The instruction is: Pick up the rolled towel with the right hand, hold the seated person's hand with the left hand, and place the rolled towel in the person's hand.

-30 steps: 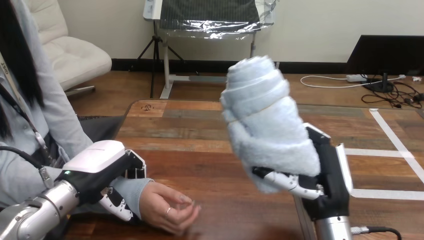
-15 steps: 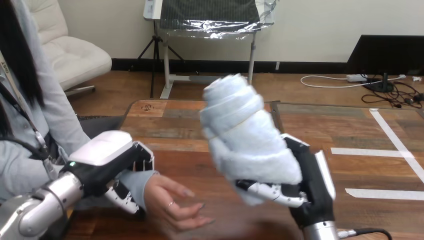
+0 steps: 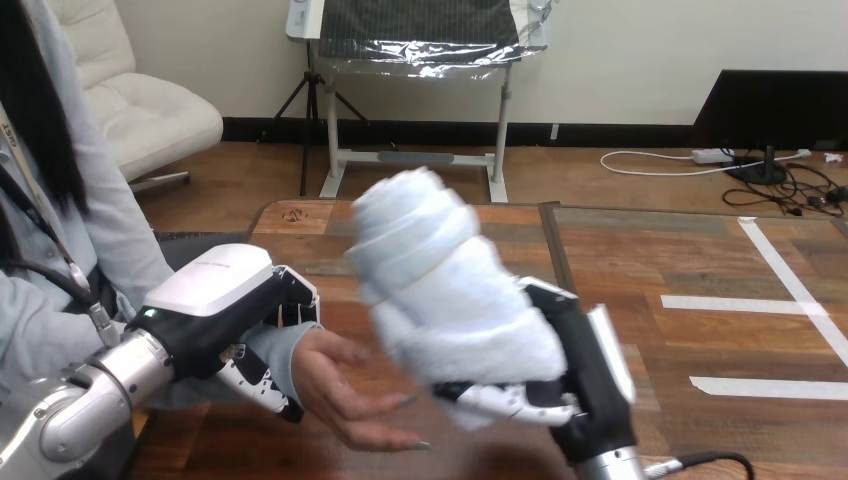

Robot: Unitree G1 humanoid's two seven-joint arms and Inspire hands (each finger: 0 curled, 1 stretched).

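**Towel airborne, just short of the open palm**

Left first. My left hand (image 3: 215, 320) is over the table's (image 3: 640, 260) near-left corner. Its fingers are curled round the person's wrist (image 3: 272, 345) at the cuff, white shell on top, fingertips showing under the sleeve.

The person's hand (image 3: 350, 395) sticks out of that grip toward the middle of the near edge. It is open, fingers loosely spread, and as far as I can tell the palm faces the towel.

The towel (image 3: 445, 290) is off the table, above the middle of the near edge, tilted with its top leaning left. Its lower end is just beside the person's fingers; I cannot tell whether they touch.

My right hand (image 3: 590, 390) is below and to the right of it, fingers wrapped round the roll's lower end from underneath. It looks like a firm hold.

I judge this to be the placing step, with pickup and wrist hold both done. To do it well:
- Hold the left grip steady and light, with no extra squeeze on the wrist.
- Bring the roll down and left slowly, because the bulky towel is close beside the person's fingers.
- Lay the roll's side across the palm rather than poking it in end first.
- Loosen my right fingers only once the roll rests there or the person's fingers close on it.
- Draw the right hand back to the right so its fingers don't snag the cloth and drag the roll off.
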